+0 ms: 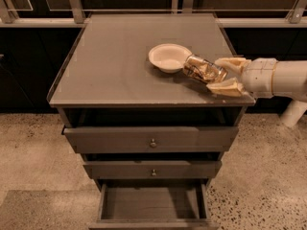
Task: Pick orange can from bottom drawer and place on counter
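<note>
Right of frame: pincer (217, 75) releases can (204, 70) on desk (120, 66), beside bowl (168, 56); drawer (153, 202) emptied; setting down under way.

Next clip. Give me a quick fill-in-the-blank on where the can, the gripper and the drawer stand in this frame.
1. The gripper reaches in from the picture's ____ edge and is letting go of the orange can.
2. The can lies on the counter, beside the cream ____.
3. The bottom drawer stands ____.
Missing words: right; bowl; open.
</note>
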### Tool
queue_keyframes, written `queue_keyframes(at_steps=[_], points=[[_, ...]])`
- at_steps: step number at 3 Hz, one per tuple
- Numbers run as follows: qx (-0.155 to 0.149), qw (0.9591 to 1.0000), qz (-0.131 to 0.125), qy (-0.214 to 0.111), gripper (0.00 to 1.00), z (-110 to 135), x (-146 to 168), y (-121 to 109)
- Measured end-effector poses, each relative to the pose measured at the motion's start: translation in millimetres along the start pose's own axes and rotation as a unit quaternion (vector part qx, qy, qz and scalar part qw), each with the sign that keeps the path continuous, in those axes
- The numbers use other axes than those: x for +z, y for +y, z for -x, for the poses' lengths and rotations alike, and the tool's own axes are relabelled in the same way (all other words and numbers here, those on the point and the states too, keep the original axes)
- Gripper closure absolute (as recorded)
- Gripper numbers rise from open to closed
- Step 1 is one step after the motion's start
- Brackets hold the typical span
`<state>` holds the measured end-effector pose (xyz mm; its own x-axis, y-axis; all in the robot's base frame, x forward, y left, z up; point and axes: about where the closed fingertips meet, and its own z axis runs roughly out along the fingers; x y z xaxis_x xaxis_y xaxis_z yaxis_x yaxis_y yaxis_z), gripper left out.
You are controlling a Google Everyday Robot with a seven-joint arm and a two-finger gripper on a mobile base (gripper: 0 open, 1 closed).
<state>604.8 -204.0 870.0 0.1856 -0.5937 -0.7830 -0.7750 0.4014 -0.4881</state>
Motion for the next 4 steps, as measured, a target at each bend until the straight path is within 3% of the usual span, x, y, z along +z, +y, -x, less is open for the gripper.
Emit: queue_keyframes(at_steps=[2,3,4], points=[[0.000,1.0000,0.000,0.000,0.11,0.0,0.1,0.0],[0.000,1.0000,0.000,0.000,0.00,0.0,0.1,0.0],[0.000,1.0000,0.000,0.000,0.00,0.0,0.1,0.0]])
